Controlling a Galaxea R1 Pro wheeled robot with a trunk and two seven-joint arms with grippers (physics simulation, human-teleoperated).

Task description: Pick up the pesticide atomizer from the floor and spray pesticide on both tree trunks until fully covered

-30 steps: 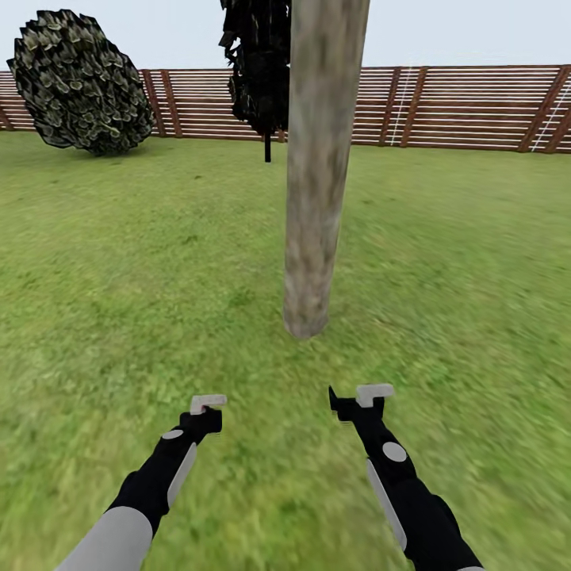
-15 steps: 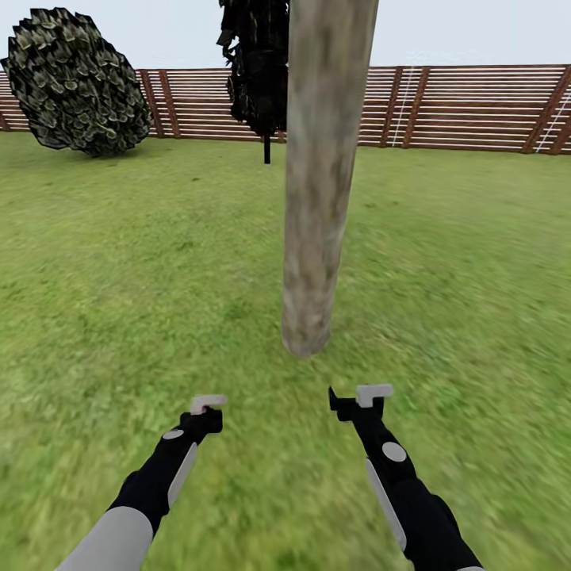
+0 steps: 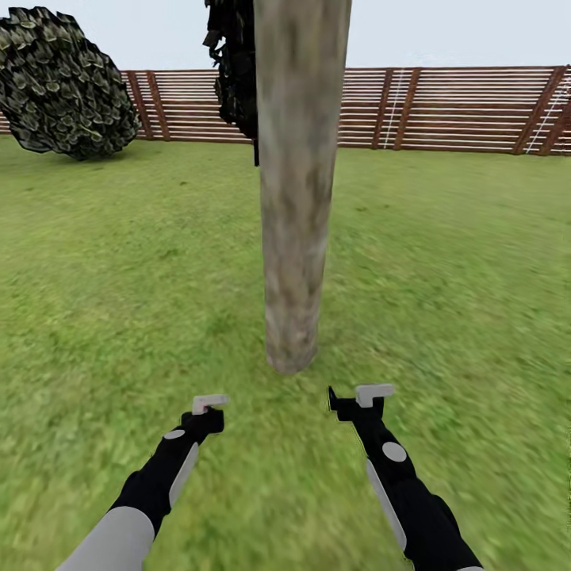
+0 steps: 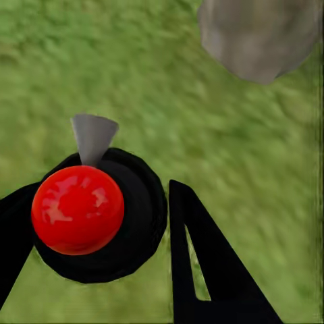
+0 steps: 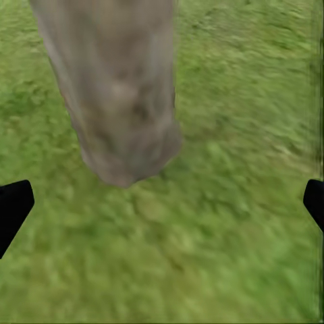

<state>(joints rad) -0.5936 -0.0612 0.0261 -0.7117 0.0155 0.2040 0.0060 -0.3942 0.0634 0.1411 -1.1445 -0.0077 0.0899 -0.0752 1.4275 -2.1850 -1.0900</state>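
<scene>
In the left wrist view the pesticide atomizer [image 4: 77,209] shows from above: a red top on a dark round body, with a grey nozzle. My left gripper [image 3: 208,412] is shut on it, a black finger on each side. One thick mottled grey-tan tree trunk [image 3: 293,238] rises from the grass just ahead of both grippers, slightly nearer the right one. Its base also shows as tree trunk [image 5: 115,88] and tree trunk [image 4: 260,37]. My right gripper [image 3: 357,400] is open and holds nothing, its fingertips [image 5: 13,206] wide apart in the right wrist view.
Green lawn [image 3: 460,262] spreads all around the trunk. A brown slatted fence [image 3: 444,107] closes the far side. A round dark bush [image 3: 63,83] stands at the far left, and a dark thin-stemmed tree [image 3: 234,71] stands behind the trunk.
The whole view has shifted as the camera moved closer: the trunk now stands nearer and a little further left in the picture. Both arms hold the same pose.
</scene>
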